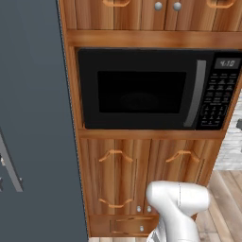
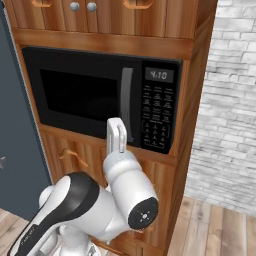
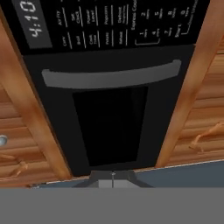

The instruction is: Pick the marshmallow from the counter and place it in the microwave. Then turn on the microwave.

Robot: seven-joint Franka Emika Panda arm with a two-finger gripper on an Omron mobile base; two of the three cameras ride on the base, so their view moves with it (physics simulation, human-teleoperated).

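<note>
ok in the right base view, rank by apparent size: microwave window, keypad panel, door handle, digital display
Largest to smallest, as they appear:
1. microwave window
2. keypad panel
3. door handle
4. digital display
Only part of the handle's left edge is hidden behind the robot's hand, so its rank over the display is still clear.

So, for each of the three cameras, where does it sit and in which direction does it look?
Left base view: behind the arm's left, facing the closed microwave in wooden cabinets; the white arm rises lower right.
Right base view: behind the arm's right, facing that microwave, keypad nearer; the arm fills the lower left.
Hand view: on the hand, rolled sideways, close to the door handle.
All three share the microwave and display.
</note>
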